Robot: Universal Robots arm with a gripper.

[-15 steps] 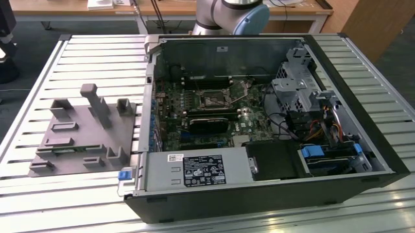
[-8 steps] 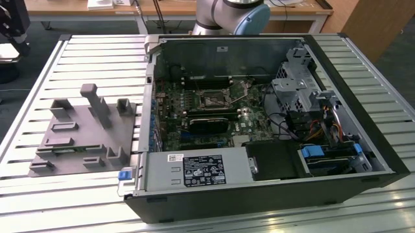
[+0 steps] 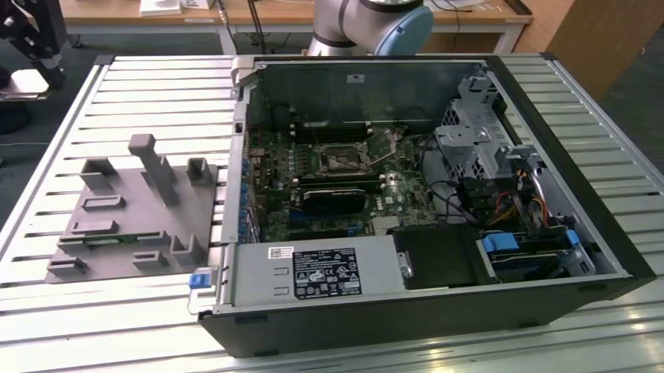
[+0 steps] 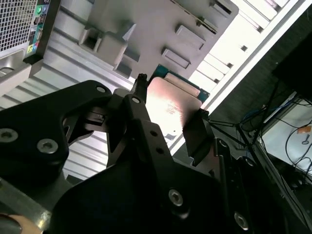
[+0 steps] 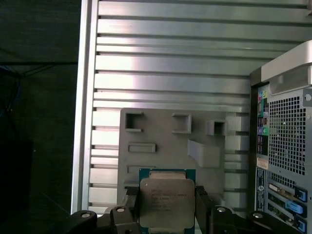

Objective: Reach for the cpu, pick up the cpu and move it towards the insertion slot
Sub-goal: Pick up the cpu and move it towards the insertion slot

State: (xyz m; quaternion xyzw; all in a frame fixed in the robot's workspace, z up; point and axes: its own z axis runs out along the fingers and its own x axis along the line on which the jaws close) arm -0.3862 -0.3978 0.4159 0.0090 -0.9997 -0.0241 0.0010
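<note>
- My hand [image 4: 168,116] is closest to the lens in the second wrist view. It has a black body, and its two fingers [image 4: 195,134] are pressed against opposite edges of the cpu [image 4: 171,103], clamped on it.
- The cpu's shiny silver top faces the camera, with a strip of green rim showing at its far edge. In the first wrist view it sits level between my fingers.
- Beneath it lies the grey fixture plate [image 5: 170,141], flat on the slatted metal counter [image 5: 170,48]. The cpu is lifted off the plate and hangs over its edge.
- The computer case [image 5: 285,146] stands just beside the plate, showing its mesh and ports.
- In the exterior view the case lies open on the counter, with the plate at the exterior view's left.
- The insertion slot [image 3: 340,159] is inside the case near the middle of the green motherboard [image 3: 311,186] — a dark square in a silver frame, with a thin lever [image 3: 388,148] beside it.
- The cpu is outside the case, on the plate's side.
</note>
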